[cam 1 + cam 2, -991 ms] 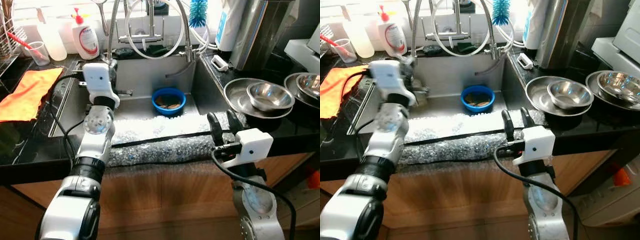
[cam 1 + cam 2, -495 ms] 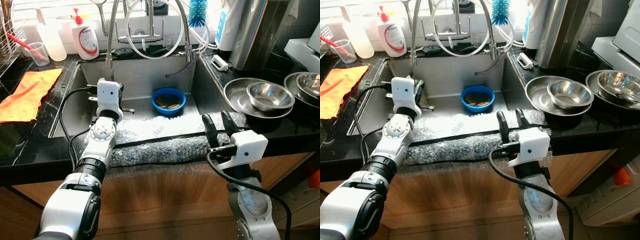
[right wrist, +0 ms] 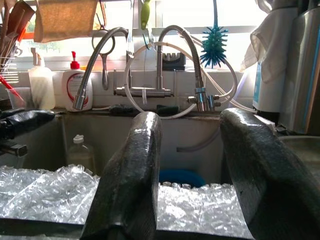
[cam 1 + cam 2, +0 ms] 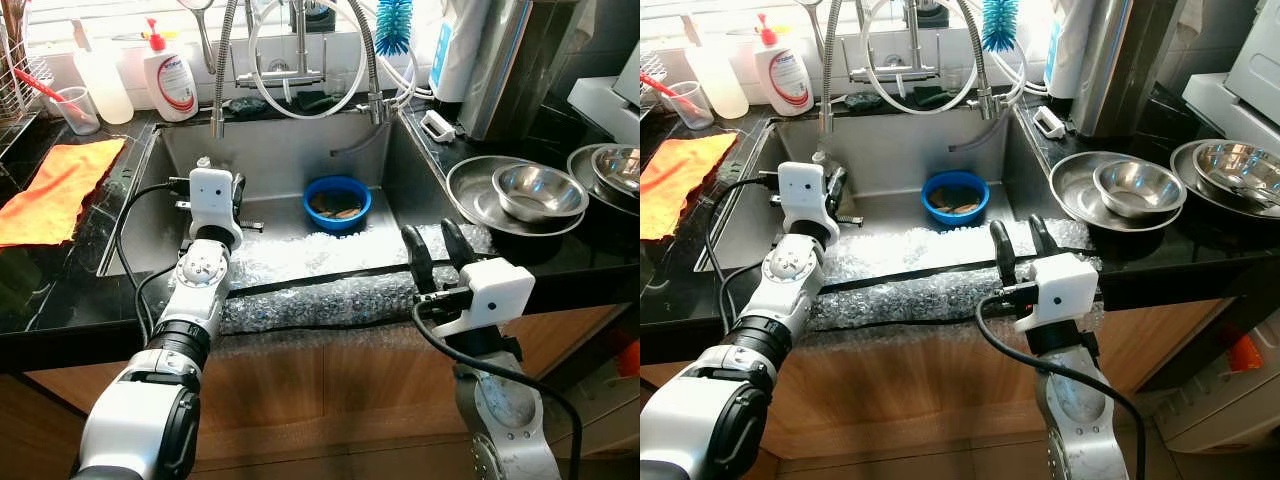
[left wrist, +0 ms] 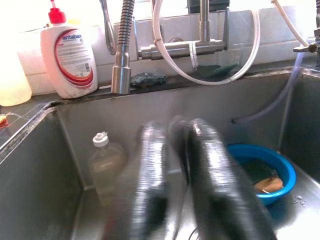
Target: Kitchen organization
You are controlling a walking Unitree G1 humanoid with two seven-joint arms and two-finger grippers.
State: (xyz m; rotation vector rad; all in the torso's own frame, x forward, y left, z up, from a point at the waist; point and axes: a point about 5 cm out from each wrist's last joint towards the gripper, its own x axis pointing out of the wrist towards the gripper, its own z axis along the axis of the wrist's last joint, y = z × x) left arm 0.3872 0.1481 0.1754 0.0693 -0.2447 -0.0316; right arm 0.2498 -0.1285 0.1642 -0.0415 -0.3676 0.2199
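Reaching into the sink (image 4: 280, 160), your left pincer (image 5: 177, 165), fingers nearly together and empty, points to the right of the clear bottle (image 5: 106, 165) standing upright, left of centre; right pincer (image 4: 432, 255) gapes empty.

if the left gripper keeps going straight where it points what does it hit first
Probably the sink's back wall, between the clear bottle and the blue bowl. The left gripper points between them, though depth is unclear.
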